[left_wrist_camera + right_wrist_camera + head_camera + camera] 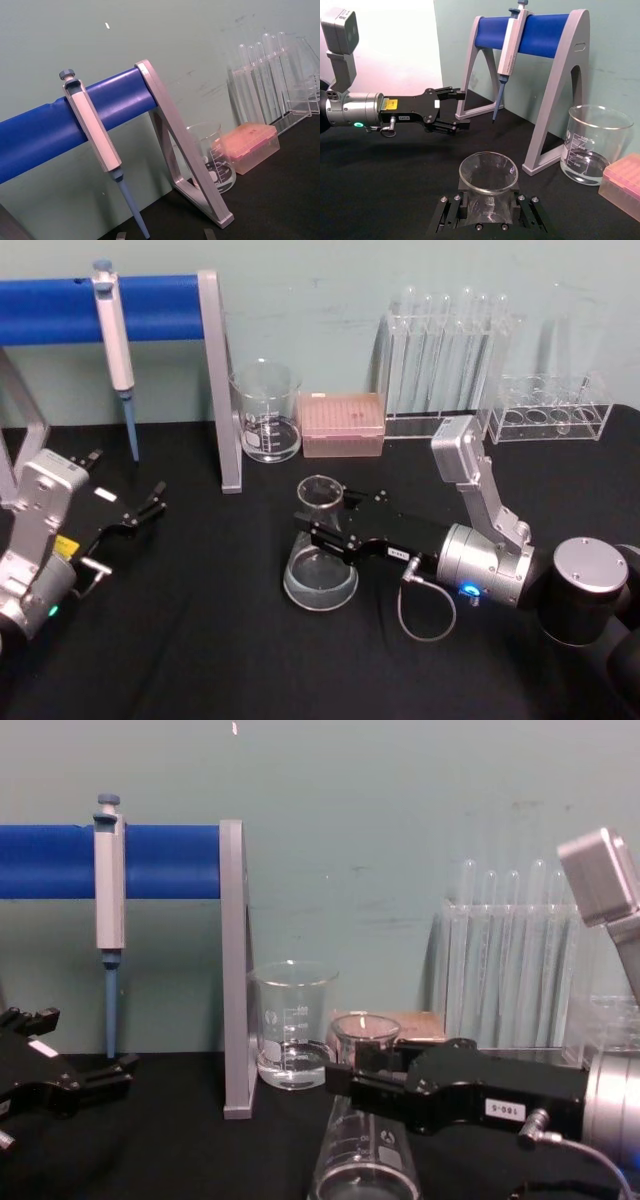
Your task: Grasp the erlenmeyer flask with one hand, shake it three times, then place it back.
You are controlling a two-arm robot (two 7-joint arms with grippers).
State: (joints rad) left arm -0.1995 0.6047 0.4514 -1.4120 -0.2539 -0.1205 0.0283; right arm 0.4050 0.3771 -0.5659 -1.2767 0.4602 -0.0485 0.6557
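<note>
Black table (200, 640): right gripper (322, 508) clasps the standing erlenmeyer flask (320, 580) by its neck. At left, left gripper (155, 498) idle, fingers apart

We're at a lab bench, we see a pipette (113, 340) hung on a blue-bar stand (218, 390), glass beaker (267, 415), erlenmeyer flask (320, 582), test tubes (442, 350) in clear racks (555, 421), pink tip box (342, 426), black-covered table (200, 640), pale green wall (330, 300).
</note>
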